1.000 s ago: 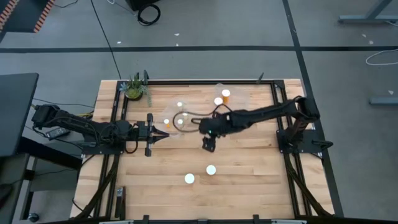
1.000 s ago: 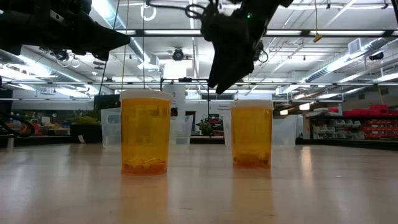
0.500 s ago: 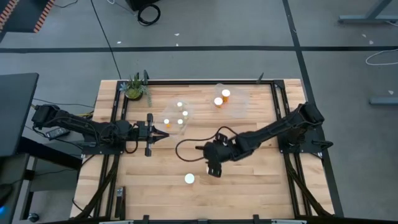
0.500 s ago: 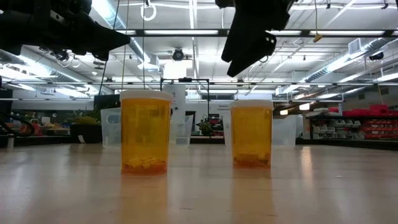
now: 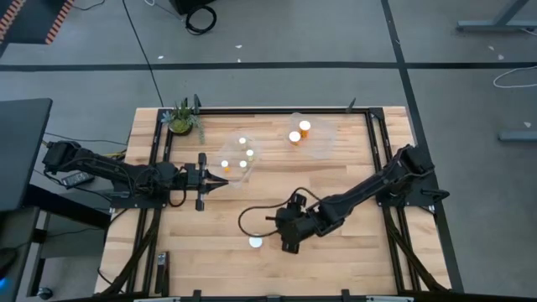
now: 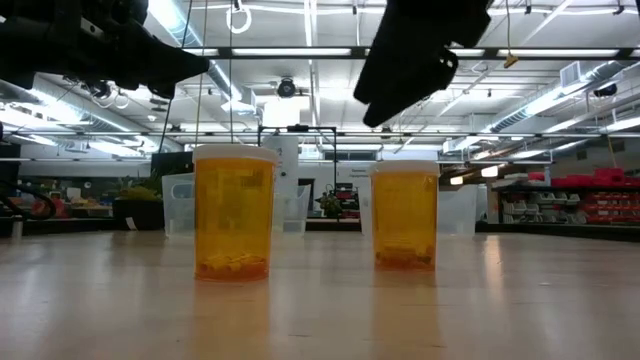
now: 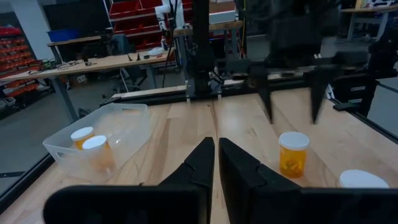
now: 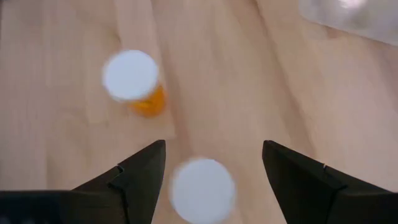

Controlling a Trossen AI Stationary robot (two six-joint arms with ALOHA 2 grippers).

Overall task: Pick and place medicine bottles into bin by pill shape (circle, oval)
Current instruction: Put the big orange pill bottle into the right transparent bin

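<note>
High view: the right gripper [image 5: 288,237] hangs beside one bottle [image 5: 256,242], while the left gripper [image 5: 220,185] waits near the bin [image 5: 237,157]. Right wrist view: fingers [image 8: 140,167] spread wide, a second bottle [image 8: 202,190] between them. Left wrist view: fingers [image 7: 200,163] pressed together, empty.

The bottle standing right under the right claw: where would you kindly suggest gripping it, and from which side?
Grip the bottle around its round white cap and upper body, coming straight down from above. It stands upright on the table with its cap facing up, already centred between the open fingers of the right claw. The neighbouring bottle stands apart, leaving room for the fingers.
</note>
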